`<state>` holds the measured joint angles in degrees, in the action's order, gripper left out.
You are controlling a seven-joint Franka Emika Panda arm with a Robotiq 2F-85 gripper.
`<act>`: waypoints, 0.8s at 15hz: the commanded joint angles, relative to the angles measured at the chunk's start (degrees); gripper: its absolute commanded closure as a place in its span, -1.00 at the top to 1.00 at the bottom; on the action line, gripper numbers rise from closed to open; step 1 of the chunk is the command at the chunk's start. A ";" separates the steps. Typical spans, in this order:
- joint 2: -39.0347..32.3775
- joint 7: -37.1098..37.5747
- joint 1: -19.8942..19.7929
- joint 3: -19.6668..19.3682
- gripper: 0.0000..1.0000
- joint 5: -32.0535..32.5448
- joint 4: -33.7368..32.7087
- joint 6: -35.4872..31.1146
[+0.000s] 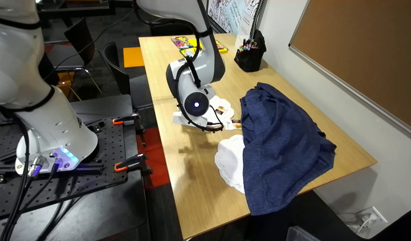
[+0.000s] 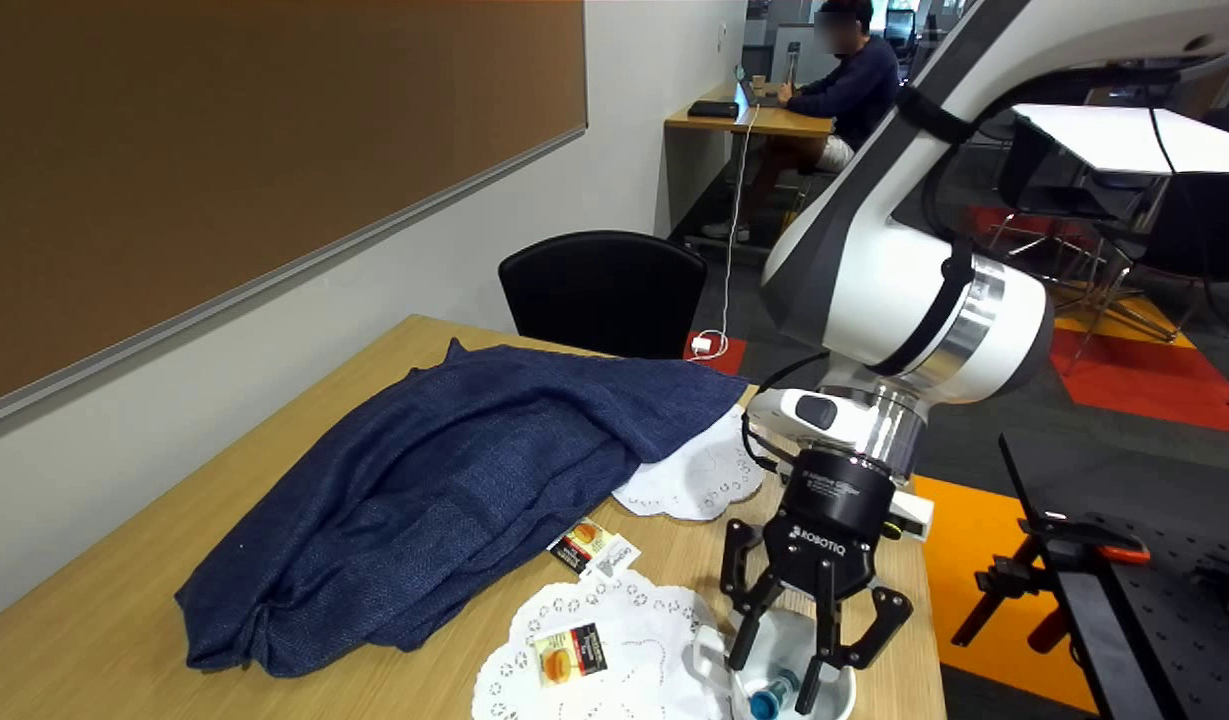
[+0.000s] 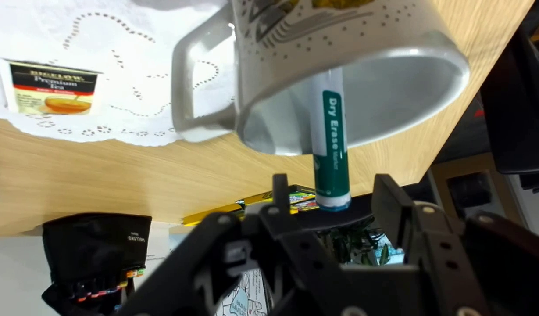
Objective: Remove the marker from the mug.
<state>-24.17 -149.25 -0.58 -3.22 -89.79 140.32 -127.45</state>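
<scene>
The white mug (image 3: 357,48) with a printed dark and gold design stands upright at the edge of a lace doily, its handle over the doily. It also shows in an exterior view (image 2: 842,697). The marker (image 3: 333,140), white and green with a blue end, leans inside the mug and sticks up out of it. Its blue end shows in an exterior view (image 2: 774,695). My gripper (image 3: 331,188) is open above the mug, one finger on each side of the marker's upper end, with gaps at both sides. The gripper also shows in an exterior view (image 2: 771,682); the arm hides it in the remaining view.
A large blue cloth (image 1: 282,144) covers much of the table (image 1: 198,201). Lace doilies (image 1: 229,164) and tea packets (image 2: 570,653) lie near the mug. A black pen container (image 1: 250,57) and yellow boxes (image 1: 222,47) stand at the table's far end, by the wall.
</scene>
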 commanded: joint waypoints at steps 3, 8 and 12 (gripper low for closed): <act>-2.00 0.15 1.50 0.89 -0.17 -1.70 -2.46 -0.53; -2.84 0.15 1.89 1.11 -0.98 -1.85 -3.31 -0.66; -1.71 0.15 1.90 0.91 -0.89 -2.15 -2.86 -1.13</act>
<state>-26.83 -149.25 0.62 -2.19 -90.24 137.51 -127.45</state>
